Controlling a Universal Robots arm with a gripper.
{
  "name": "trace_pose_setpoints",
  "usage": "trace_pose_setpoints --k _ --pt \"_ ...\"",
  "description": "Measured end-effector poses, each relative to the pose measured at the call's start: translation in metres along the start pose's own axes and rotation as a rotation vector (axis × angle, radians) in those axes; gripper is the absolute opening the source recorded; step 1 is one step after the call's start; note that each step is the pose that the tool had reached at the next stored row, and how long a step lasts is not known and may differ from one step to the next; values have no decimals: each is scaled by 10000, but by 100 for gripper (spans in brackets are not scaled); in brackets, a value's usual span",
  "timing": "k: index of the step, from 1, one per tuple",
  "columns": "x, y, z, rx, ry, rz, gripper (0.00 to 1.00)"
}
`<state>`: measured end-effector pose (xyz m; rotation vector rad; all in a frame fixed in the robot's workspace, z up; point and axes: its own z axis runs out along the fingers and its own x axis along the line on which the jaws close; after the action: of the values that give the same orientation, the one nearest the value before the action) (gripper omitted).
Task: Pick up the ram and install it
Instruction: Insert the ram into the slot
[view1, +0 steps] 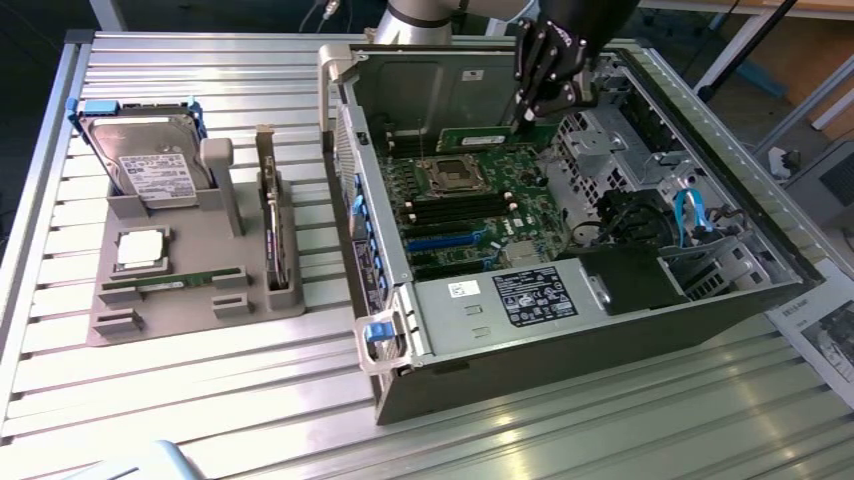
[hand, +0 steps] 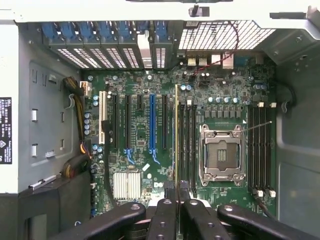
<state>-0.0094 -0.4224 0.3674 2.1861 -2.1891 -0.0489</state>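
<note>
No text legible. White label (view1: 158, 178) on hard drive (view1: 134, 135): print too small to read. Black label (view1: 535, 297) and white sticker (view1: 463, 289) on computer case (view1: 574, 350) inner cover: unreadable. Black wall label (hand: 5, 131) inside case: unreadable.

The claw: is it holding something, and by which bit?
The claw pinches the slim green circuit-board ram strip near its end on the exterior view's right.
</note>
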Motion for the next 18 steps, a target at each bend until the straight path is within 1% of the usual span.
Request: trace_pose_setpoints --k 4,5,18 --pt "-1 -6 102 1 -1 0 12" --pt "-2 -8 145 1 -1 0 12" --pt "-22 -25 444 1 -2 0 12"
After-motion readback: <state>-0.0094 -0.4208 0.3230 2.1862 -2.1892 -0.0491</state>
